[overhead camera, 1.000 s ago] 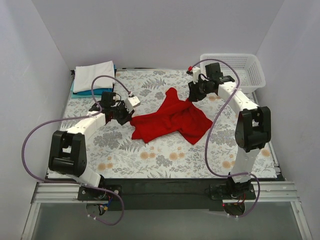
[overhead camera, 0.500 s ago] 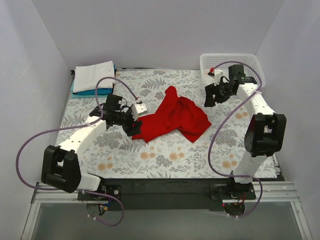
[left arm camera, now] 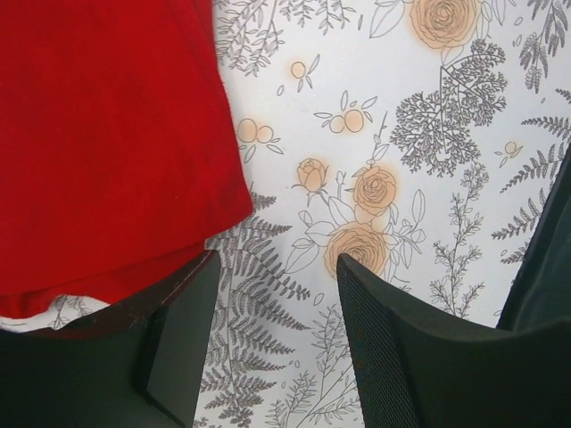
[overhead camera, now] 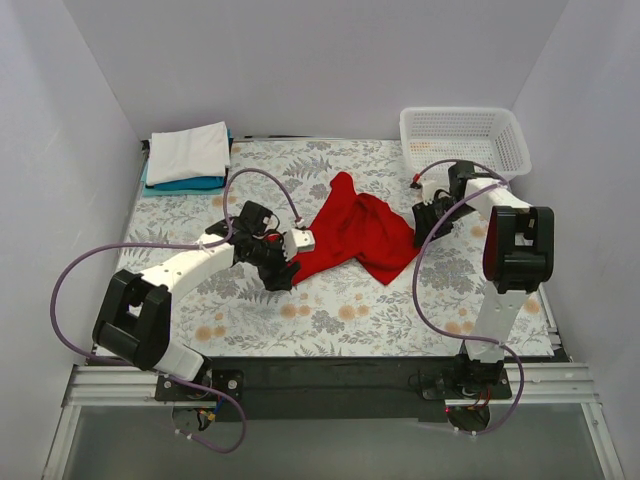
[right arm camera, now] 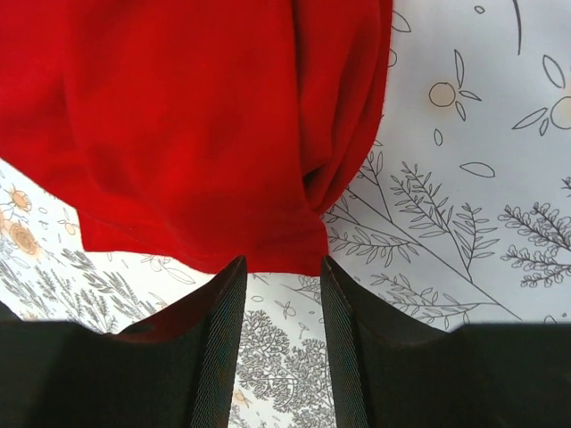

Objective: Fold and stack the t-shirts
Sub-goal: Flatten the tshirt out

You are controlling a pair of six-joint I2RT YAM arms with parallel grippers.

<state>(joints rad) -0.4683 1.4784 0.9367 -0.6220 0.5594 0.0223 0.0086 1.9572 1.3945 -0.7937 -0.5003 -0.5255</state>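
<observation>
The right gripper (right arm camera: 278, 357), jaws apart, hovers at the red t-shirt's (right arm camera: 196, 125) hem over floral tablecloth (right arm camera: 464, 223).

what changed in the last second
The left tool swung right to the shirt's near left corner and is open. The right tool pulled away toward the basket, then came back to the shirt's right edge, open. Shirt, stack and basket lie as before.

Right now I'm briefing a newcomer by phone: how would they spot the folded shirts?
On the floral table, go to the far left corner by the wall. The folded stack lies there: a white shirt atop a blue one, unlike the crumpled red shirt mid-table.
</observation>
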